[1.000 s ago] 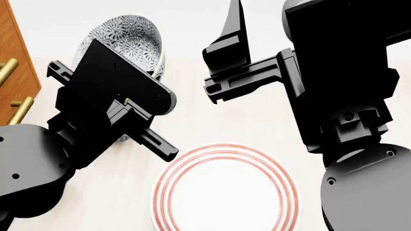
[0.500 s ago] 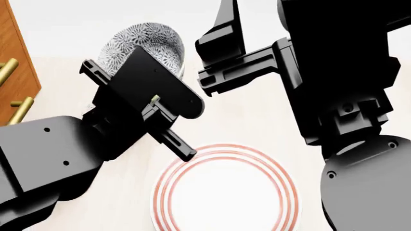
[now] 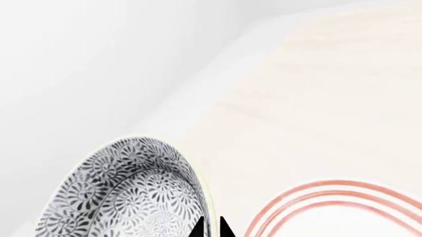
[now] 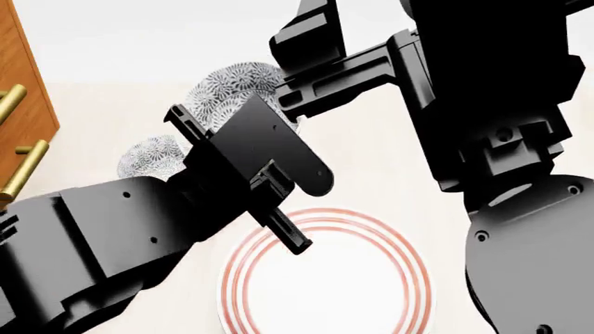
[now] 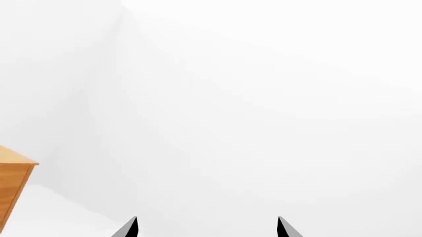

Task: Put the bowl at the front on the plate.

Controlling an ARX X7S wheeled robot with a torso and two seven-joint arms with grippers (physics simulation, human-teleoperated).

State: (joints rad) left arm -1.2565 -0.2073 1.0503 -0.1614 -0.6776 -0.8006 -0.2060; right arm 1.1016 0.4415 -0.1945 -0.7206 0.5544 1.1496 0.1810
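Here the left gripper has its two black fingertips pinched on the rim of the floral bowl, one tip inside the wall and the other just outside it, with only the thin ceramic edge between them. In the left wrist view the bowl hangs tilted, its grey-blue patterned inside turned to the camera, and it sits on the inner-finger side of the grip; on the outer-finger side, near but apart from the tips, lies the red-ringed plate on the pale wooden tabletop. In the head view the held bowl shows past the far end of the left gripper's body, above the tabletop and beyond the plate, not over it. A second floral bowl peeks out beside the left arm, resting on the table, well clear of the fingers. The right gripper has its fingertips spread wide with nothing between them, pointing at a plain white wall; a corner of an orange wooden cabinet sits off to one side of its fingers. In the head view that cabinet carries brass handles.
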